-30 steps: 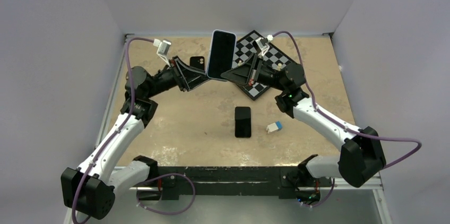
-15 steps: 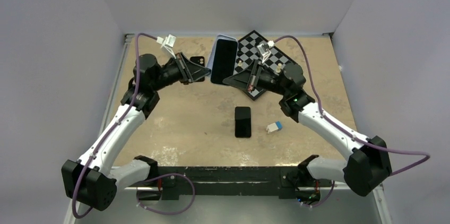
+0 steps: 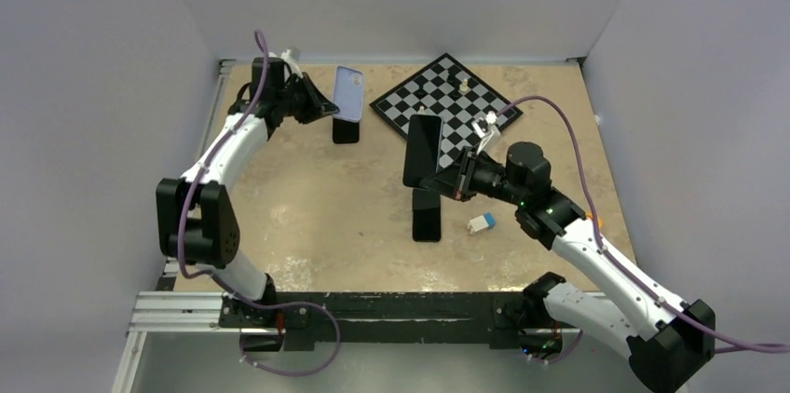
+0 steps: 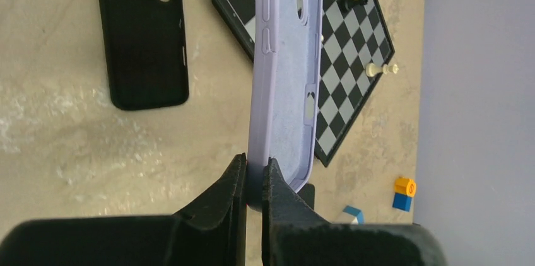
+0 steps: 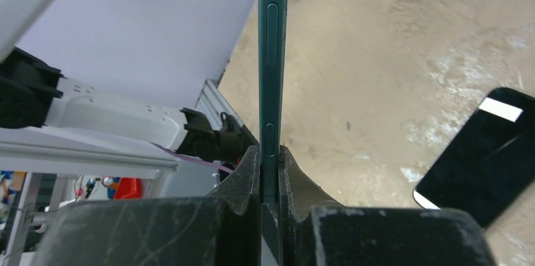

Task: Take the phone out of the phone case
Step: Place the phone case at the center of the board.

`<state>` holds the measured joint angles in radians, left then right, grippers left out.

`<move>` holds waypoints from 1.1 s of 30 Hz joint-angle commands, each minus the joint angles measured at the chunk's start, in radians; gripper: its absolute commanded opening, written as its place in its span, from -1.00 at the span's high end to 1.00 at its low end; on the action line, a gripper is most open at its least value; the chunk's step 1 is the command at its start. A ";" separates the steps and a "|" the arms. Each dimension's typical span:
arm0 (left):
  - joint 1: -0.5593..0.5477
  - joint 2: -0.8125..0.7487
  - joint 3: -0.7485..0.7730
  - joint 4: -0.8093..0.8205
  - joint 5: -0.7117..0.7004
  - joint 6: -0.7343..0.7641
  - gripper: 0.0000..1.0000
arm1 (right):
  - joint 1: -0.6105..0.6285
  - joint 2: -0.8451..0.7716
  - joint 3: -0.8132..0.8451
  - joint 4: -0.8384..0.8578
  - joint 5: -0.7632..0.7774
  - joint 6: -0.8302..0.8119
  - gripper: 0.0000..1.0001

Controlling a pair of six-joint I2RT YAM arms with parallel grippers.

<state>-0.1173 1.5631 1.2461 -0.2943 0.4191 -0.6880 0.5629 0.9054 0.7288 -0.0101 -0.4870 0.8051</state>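
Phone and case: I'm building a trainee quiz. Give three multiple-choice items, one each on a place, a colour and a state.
1. The black case lies: A on the table beside the chessboard; B on a shelf; C in a box.
2. The case in the left tool is: A red; B lilac; C green.
3. The phone in the right tool is: A cased; B lying flat; C bare, clamped.
Answers: A, it rests by the board's corner; B, lilac shell in the wrist view; C, the lilac case is empty.
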 commanded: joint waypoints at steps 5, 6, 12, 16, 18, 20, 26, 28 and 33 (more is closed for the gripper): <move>0.053 0.257 0.237 -0.057 -0.009 0.090 1.00 | -0.012 -0.034 -0.021 -0.027 0.048 -0.072 1.00; 0.053 0.272 0.236 -0.036 -0.006 0.072 1.00 | -0.013 -0.034 -0.023 -0.027 0.050 -0.074 1.00; 0.050 0.330 0.185 0.094 -0.060 0.000 1.00 | -0.017 -0.022 -0.033 -0.026 0.040 -0.075 1.00; 0.050 0.353 0.173 0.107 -0.105 0.004 1.00 | -0.020 -0.022 -0.046 -0.016 0.038 -0.068 1.00; 0.049 0.374 0.177 0.109 -0.101 -0.004 0.99 | -0.021 -0.020 -0.053 -0.007 0.034 -0.063 1.00; 0.050 0.399 0.175 0.132 -0.078 -0.017 0.96 | -0.021 -0.015 -0.060 0.003 0.027 -0.056 1.00; 0.044 0.447 0.177 0.115 -0.071 -0.016 0.87 | -0.020 -0.008 -0.071 0.005 0.021 -0.045 1.00; 0.044 0.451 0.169 0.121 -0.079 -0.013 0.81 | -0.022 -0.010 -0.077 0.005 0.025 -0.044 1.00; 0.042 0.487 0.187 0.109 -0.064 -0.003 0.71 | -0.023 -0.007 -0.101 0.042 0.022 -0.035 1.00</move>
<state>-0.0681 2.0331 1.4113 -0.2096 0.3393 -0.6956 0.5468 0.9051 0.6388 -0.0753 -0.4583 0.7597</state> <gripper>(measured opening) 0.137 0.067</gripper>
